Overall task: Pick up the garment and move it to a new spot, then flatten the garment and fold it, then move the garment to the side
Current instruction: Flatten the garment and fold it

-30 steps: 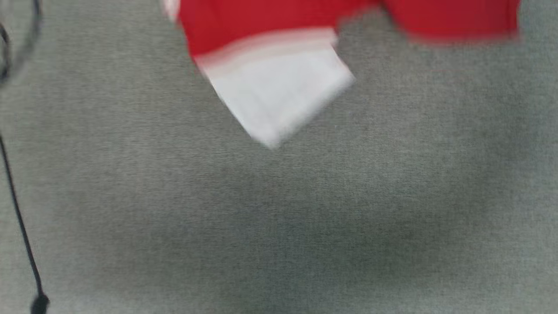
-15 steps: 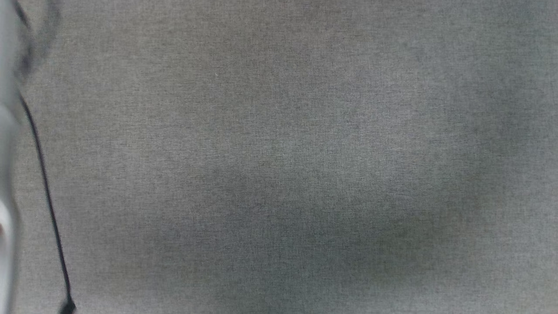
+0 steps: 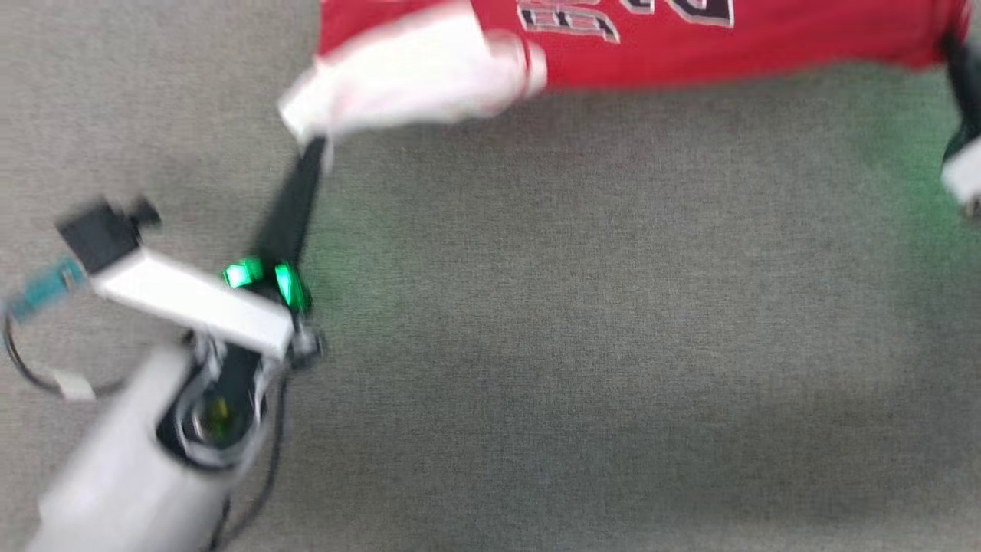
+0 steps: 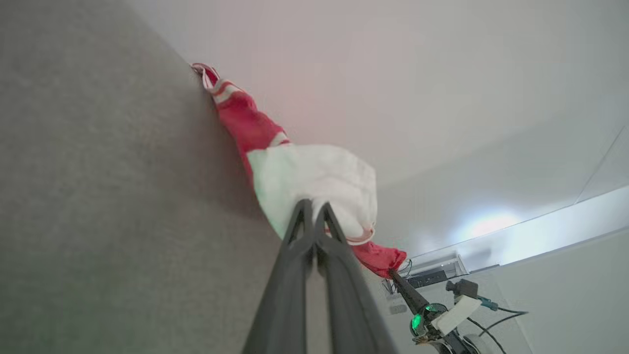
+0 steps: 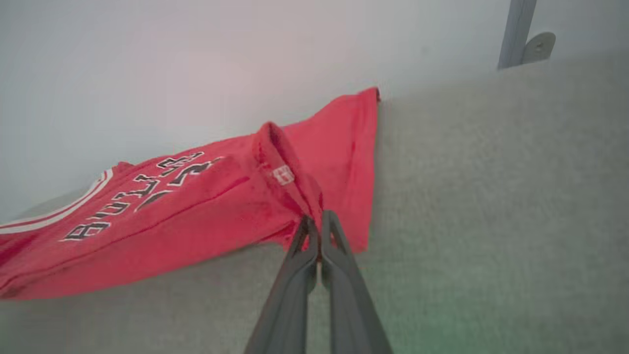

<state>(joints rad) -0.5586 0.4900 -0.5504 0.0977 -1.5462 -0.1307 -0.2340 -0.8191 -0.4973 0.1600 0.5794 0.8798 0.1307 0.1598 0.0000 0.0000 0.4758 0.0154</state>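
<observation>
The garment, a red jersey with black print, stretches across the top of the head view over the grey surface. My left gripper is shut on its white sleeve; the left wrist view shows the fingers pinched on that bunched white cloth. At the right edge my right gripper is shut on the garment's red hem. In the right wrist view the closed fingers grip the red fabric just below a small white tag. The garment hangs taut between both grippers.
The grey fabric surface spreads wide below the garment. A pale wall rises behind it, with a metal post at the far corner. A thin cable loops by my left forearm.
The head view has shifted and is blurred. Half a second ago it held bare grey surface; now the garment spans its top, with both grippers on it.
</observation>
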